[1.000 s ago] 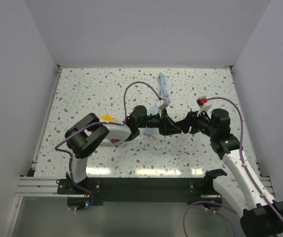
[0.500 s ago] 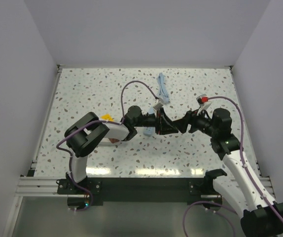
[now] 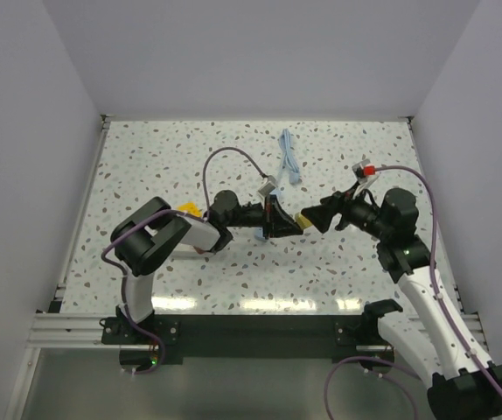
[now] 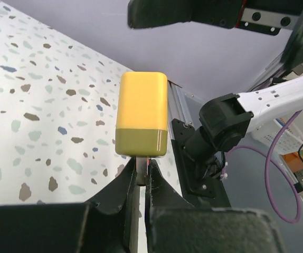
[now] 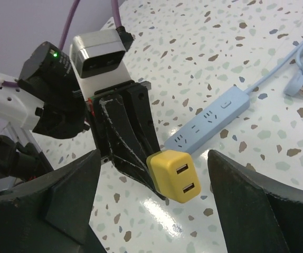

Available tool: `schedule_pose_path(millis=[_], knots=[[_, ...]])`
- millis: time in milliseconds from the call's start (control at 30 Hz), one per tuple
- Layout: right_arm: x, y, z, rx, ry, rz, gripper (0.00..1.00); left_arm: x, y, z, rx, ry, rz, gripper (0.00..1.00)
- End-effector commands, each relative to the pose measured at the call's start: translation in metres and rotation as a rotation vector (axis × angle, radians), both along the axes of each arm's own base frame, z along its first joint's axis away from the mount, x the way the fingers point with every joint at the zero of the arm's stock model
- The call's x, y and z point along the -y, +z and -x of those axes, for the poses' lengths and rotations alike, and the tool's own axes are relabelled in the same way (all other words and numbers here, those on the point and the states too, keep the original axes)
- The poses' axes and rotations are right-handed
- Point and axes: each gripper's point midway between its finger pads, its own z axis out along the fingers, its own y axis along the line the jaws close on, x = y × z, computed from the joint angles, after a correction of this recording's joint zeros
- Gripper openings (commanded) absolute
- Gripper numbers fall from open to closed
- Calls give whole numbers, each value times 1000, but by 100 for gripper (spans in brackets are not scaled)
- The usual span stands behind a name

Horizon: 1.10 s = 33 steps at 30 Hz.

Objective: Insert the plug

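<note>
One tool, the left tool, is clamped on the prongs of the yellow plug, holding it above the bench. The right tool gapes apart beside it, gripping nothing. The blue power strip lies below, sockets apparently vacant; insertion remains.

Robot lab test cell, plain white walls, speckled tabletop, alu frame rail, purple cabling
</note>
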Motion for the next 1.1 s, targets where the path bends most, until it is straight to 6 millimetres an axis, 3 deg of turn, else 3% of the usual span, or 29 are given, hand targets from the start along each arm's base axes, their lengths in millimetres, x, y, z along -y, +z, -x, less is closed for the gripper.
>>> schedule_pose_path(millis=[0, 267, 700, 900, 1067], knots=[[-12, 32, 1, 79, 64, -67, 85, -15, 46, 5, 155, -2, 142, 0], [-29, 15, 16, 27, 222, -90, 81, -26, 57, 10, 192, 9, 165, 0], [-34, -17, 19, -58, 279, -75, 76, -35, 79, 26, 217, -32, 234, 0], [-37, -18, 25, -70, 317, -86, 66, -37, 83, 27, 229, -25, 241, 0], [-40, -19, 28, -75, 339, -89, 51, -37, 87, 27, 241, -25, 251, 0]])
